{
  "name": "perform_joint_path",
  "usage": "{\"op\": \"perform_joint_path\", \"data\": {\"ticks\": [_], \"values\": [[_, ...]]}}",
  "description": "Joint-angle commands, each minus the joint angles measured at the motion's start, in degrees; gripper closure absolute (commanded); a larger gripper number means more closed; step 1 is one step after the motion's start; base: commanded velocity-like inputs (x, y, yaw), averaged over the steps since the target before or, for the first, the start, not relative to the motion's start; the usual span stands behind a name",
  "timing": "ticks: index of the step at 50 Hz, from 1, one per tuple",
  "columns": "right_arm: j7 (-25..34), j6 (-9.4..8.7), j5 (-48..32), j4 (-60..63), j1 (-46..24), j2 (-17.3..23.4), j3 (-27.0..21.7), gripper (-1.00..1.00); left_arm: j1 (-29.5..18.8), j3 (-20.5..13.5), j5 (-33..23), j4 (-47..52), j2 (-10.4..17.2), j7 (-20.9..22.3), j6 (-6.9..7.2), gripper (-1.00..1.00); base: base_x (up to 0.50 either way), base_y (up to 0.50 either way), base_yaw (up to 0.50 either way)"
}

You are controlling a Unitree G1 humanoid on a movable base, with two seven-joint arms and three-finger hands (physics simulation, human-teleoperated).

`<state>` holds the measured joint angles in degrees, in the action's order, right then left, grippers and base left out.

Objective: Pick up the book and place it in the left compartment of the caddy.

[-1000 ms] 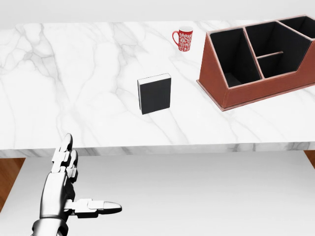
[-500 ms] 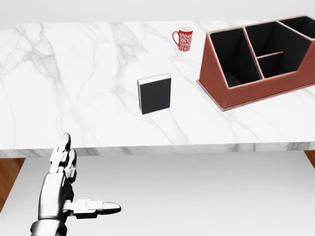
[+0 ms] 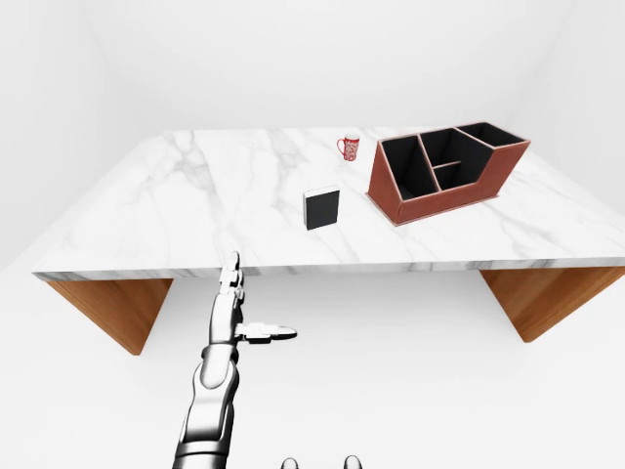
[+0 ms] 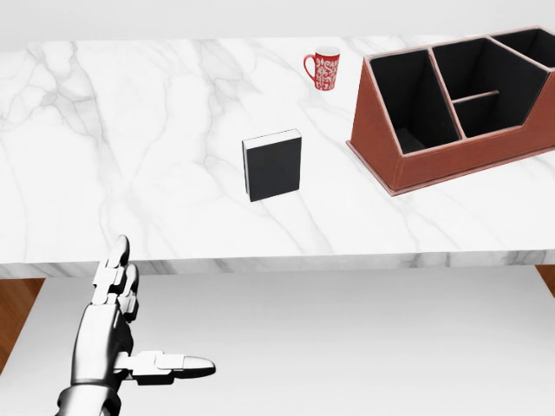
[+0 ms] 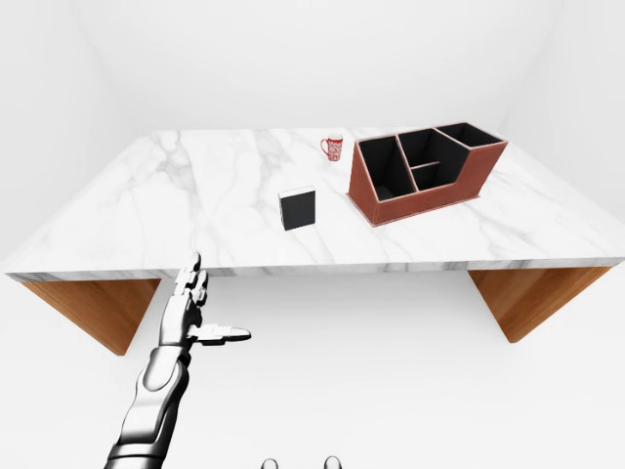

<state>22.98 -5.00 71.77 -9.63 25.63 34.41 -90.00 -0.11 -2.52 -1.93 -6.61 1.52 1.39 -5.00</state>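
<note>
Hovering below the near table [image 4: 130, 156] edge at lower left of head view: left hand [image 4: 108, 334], fingers [image 4: 113, 269] straight and spread, thumb out to the right, released, grasping nothing. Right hand not in any view. Book [image 4: 272, 165] stands upright on the marble top, mid-table, black cover facing the camera, well apart from the hand. Caddy [image 4: 460, 156] sits to the book's right, red-brown, dark inside, set at an angle; its left compartment [image 4: 408, 100] holds nothing. Red patterned mug [image 4: 323, 68] stands farther off, between book and caddy, touching neither. Eye views show wooden table legs [image 3: 107, 308] and white floor.
</note>
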Motion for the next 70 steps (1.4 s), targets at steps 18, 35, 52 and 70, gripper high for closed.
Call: {"op": "perform_joint_path", "data": {"ticks": [18,35,52,70], "values": [[2.1,0.0,-0.1,0.2,0.5,-0.5,0.0,-1.0,0.2,0.3,-0.6,0.7,0.0,-0.3,0.0,-1.0,0.0,0.0,0.1],[2.2,0.0,-1.2,0.2,0.1,-0.5,0.0,-1.0,-0.8,-0.1,-1.0,-1.8,0.2,-0.7,0.0,-1.0,0.0,0.0,0.23],[2.6,0.0,-1.0,0.1,0.3,-0.7,0.0,-1.0,-1.2,-0.2,-1.1,-3.1,0.3,-0.8,0.0,-1.0,0.0,0.0,0.22],[2.5,0.0,-1.2,0.0,0.2,-0.7,0.0,-1.0,1.7,0.9,-2.1,4.4,-0.4,-0.9,0.0,-1.0,0.0,0.0,0.23]]}}
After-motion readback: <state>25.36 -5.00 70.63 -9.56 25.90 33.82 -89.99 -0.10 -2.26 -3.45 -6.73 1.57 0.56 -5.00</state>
